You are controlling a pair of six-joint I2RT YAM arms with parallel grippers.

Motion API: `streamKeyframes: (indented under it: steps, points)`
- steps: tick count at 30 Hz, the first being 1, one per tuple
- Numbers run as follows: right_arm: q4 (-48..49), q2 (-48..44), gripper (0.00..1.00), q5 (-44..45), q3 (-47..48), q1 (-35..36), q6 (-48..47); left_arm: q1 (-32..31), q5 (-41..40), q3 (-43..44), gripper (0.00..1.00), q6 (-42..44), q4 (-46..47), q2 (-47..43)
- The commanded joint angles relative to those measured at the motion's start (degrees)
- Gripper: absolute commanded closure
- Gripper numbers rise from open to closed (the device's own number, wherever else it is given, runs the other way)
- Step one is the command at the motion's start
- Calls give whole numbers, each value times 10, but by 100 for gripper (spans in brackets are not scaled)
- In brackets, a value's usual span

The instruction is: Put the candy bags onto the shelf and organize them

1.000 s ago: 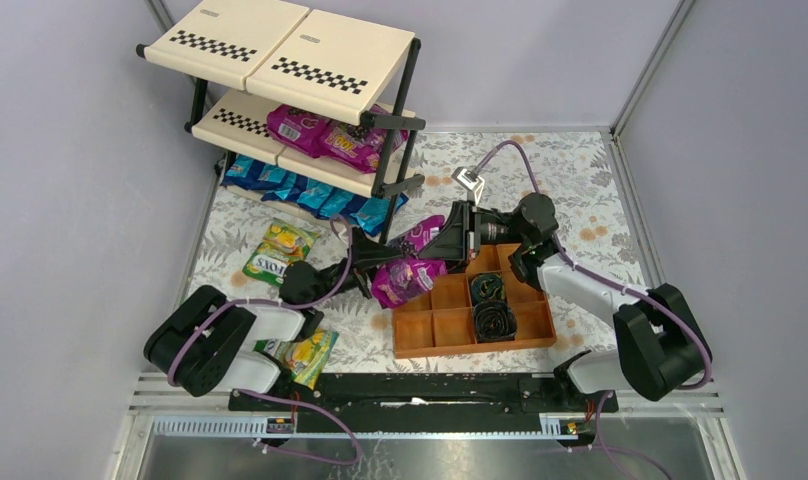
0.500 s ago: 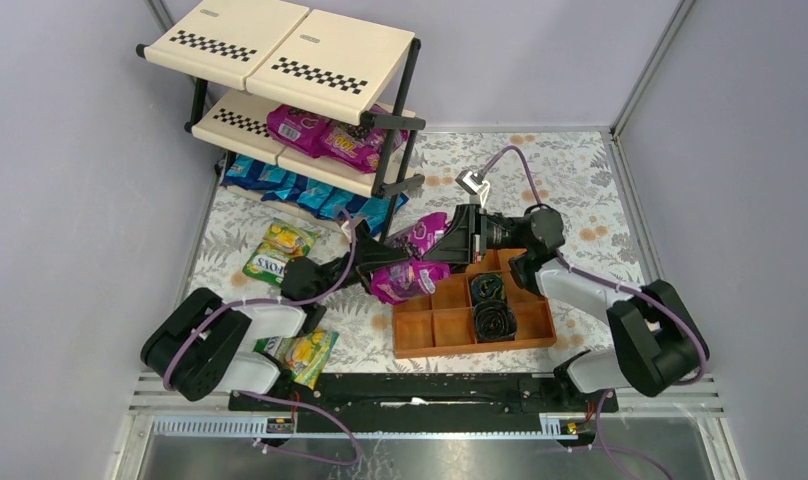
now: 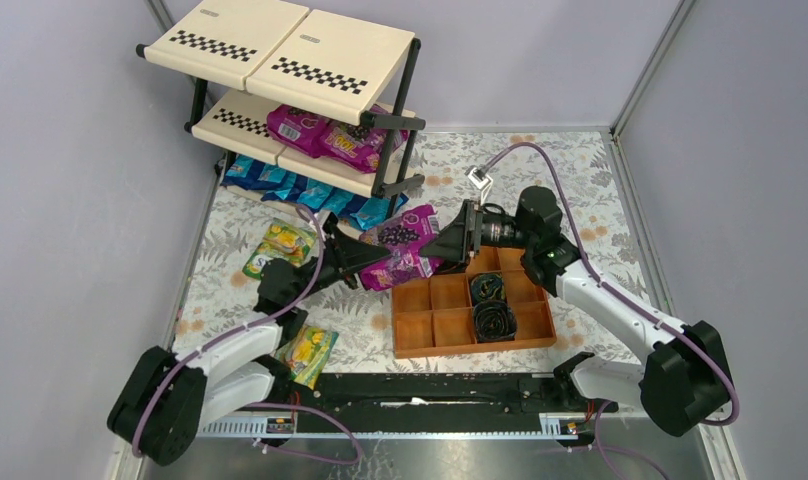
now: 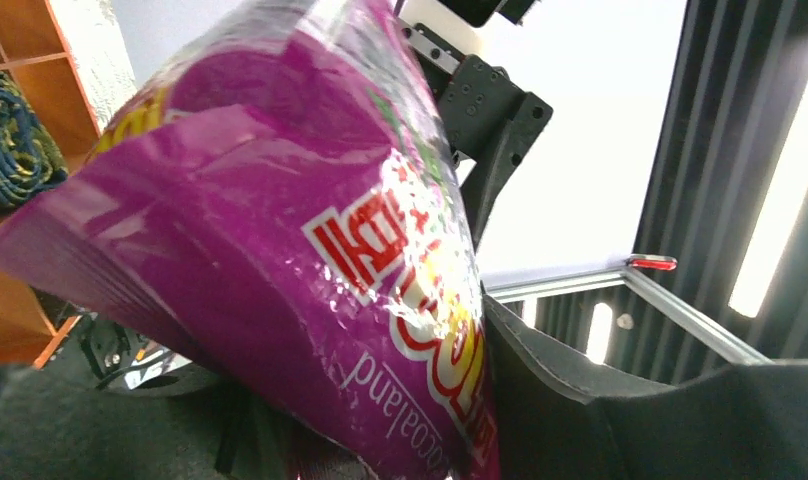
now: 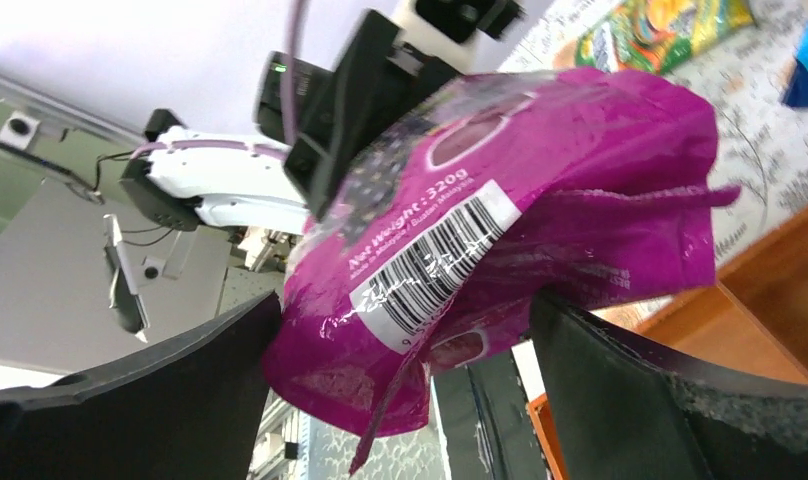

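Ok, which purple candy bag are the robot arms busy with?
Find the orange-brown compartment tray. Just past its far left corner, a glossy magenta-purple candy bag hangs between the left gripper and right gripper. The other purple bags lie on the cream shelf; this one is midair.

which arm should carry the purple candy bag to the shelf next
Left. The left hand grips the purple candy bag, while the right hand has its fingers apart around it. The left arm also sits on the same side as the shelf.
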Motion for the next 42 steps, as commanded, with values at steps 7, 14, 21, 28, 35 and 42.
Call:
streamKeyframes:
  steps: [7,14,21,28,35,42]
  points:
    - [-116,-3,0,71,28,6,-67,6,0,87,67,180,-225,-122]
    - [-148,-10,0,96,36,6,-96,6,-59,190,67,349,-500,-184]
    - [-224,-33,0,170,45,4,-157,6,-133,287,72,477,-704,-212]
    - [-270,-57,0,210,47,-7,-199,6,-254,404,81,585,-887,-222]
    - [-300,-56,0,195,64,-12,-218,7,-392,561,87,625,-1025,-151]
    - [-339,-62,0,189,84,-12,-247,8,-603,675,85,685,-1068,-106]
